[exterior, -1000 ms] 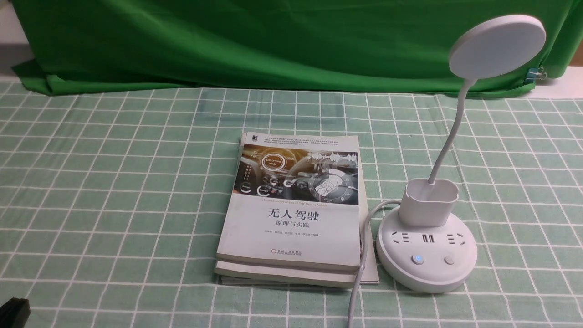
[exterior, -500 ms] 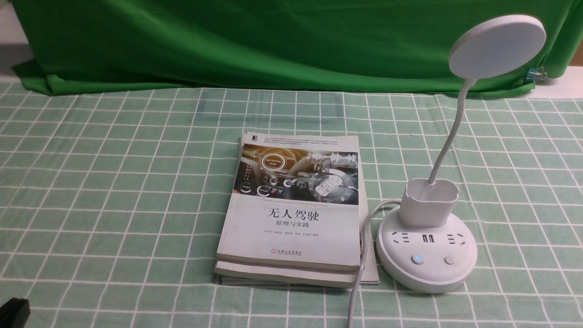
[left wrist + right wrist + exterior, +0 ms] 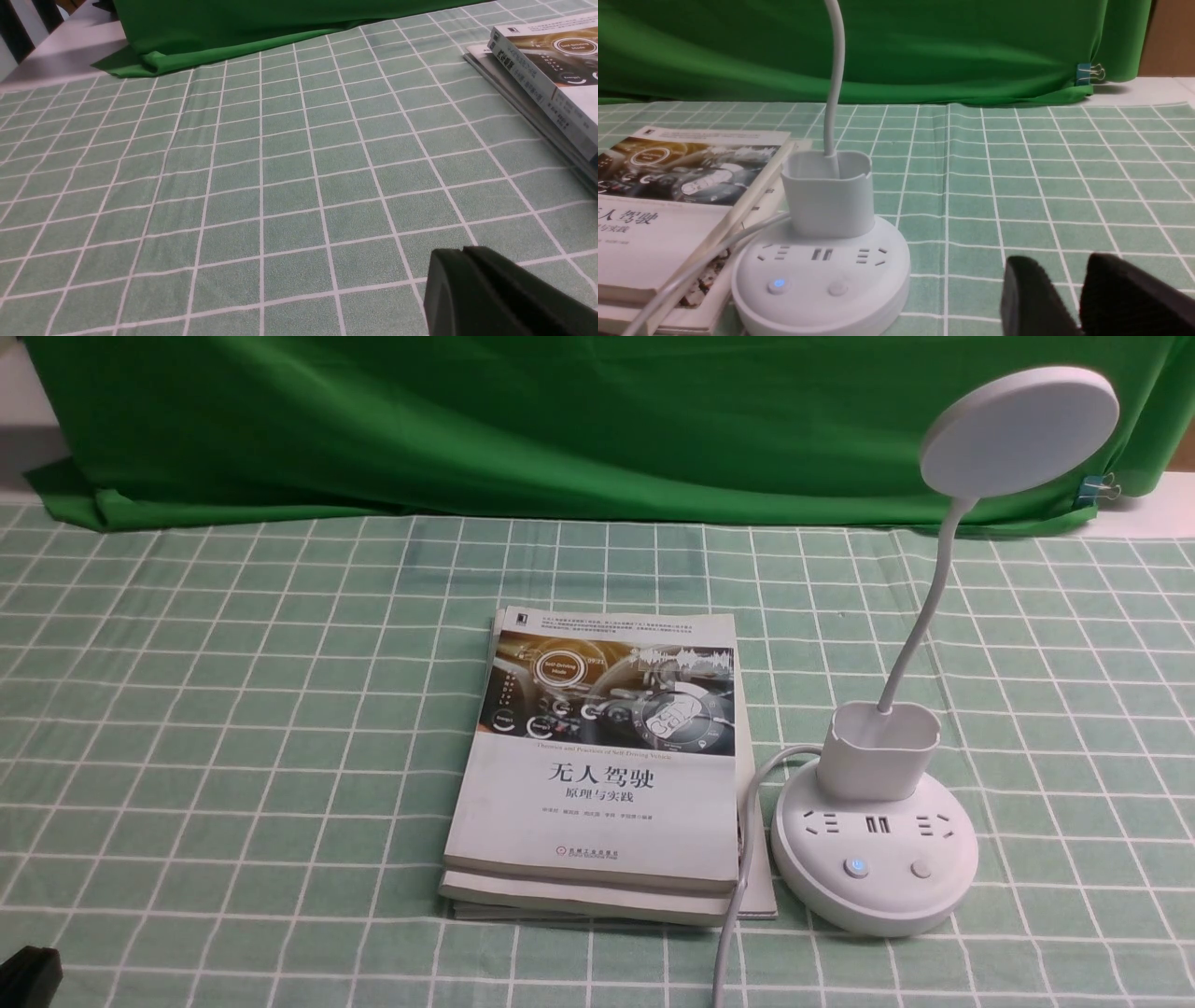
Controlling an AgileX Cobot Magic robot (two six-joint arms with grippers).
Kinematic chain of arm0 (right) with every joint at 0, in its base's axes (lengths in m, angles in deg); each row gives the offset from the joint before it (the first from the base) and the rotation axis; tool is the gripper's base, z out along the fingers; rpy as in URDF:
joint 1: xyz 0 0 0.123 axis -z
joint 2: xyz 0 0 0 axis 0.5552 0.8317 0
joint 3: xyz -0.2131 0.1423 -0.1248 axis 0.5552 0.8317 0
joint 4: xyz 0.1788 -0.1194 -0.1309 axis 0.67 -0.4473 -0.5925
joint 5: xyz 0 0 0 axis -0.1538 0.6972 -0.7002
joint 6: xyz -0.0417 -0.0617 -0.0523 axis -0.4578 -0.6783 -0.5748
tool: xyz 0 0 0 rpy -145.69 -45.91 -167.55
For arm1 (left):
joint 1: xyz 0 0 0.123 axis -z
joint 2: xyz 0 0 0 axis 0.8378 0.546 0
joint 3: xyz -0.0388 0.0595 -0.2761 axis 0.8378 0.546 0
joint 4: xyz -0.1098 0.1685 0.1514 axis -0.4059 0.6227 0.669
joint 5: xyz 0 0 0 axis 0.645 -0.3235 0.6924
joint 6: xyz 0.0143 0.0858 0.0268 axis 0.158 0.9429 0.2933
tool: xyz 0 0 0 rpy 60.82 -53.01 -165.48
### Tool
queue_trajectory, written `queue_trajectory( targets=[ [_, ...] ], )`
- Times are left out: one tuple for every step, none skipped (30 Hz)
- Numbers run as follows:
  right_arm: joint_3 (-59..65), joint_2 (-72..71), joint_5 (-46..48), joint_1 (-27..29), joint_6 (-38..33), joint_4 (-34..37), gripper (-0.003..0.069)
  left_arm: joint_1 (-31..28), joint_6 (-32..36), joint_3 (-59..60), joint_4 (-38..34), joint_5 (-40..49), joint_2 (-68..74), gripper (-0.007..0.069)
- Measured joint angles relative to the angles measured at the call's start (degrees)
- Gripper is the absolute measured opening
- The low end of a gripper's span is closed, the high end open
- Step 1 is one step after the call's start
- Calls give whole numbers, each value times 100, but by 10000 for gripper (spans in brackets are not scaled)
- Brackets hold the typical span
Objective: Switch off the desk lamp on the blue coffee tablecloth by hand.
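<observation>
The white desk lamp [image 3: 873,859] stands on the blue coffee tablecloth [image 3: 233,709] at the near right, its disc head [image 3: 1019,429] raised on a thin bent neck. On its round base, the left button [image 3: 855,867] glows blue and the right button [image 3: 921,869] is unlit. In the right wrist view my right gripper [image 3: 1064,266] is open and empty, low over the cloth and apart from the lamp base [image 3: 822,270]. My left gripper [image 3: 462,252] is shut and empty over bare cloth; only its black tip [image 3: 28,975] shows at the front view's near left corner.
A stack of books [image 3: 607,775] lies just left of the lamp, with the lamp's white cable [image 3: 738,896] running along its right edge toward me. A plain green backdrop cloth [image 3: 560,420] hangs behind, held by a binder clip [image 3: 1102,485].
</observation>
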Motion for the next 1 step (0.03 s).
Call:
queue_trajectory(
  targets=[
    [0,0,0,0,0,0,194,0,0,0,0,0,0,0]
  ],
)
